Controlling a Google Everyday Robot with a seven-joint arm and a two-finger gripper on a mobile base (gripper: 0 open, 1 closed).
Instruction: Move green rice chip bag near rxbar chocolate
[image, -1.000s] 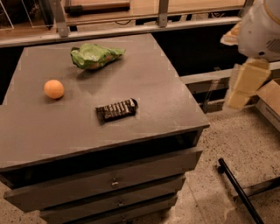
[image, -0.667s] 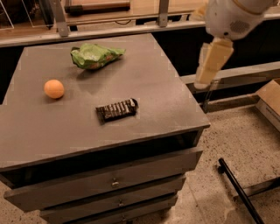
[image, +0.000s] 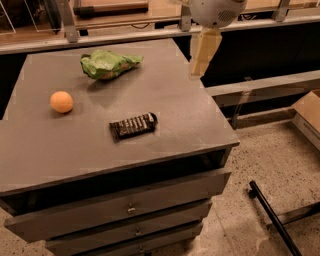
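The green rice chip bag (image: 107, 64) lies crumpled at the back of the grey cabinet top (image: 165, 95), left of centre. The rxbar chocolate (image: 133, 125), a black wrapper with white lettering, lies flat near the middle of the top, in front of the bag. My gripper (image: 202, 55) hangs down, cream-coloured, from the white arm (image: 216, 11) over the back right edge of the top. It is to the right of the bag, apart from it, and holds nothing that I can see.
A small orange ball (image: 61, 101) sits on the left side of the top. Drawers (image: 130, 209) are below. A rail and shelf (image: 125, 30) run behind. A black bar (image: 272, 217) lies on the speckled floor at the right, and a cardboard box (image: 307, 112) stands at the far right.
The arm with the gripper has moved left, from beyond the cabinet's right side to over its back right edge. The bag, bar and ball have not moved.
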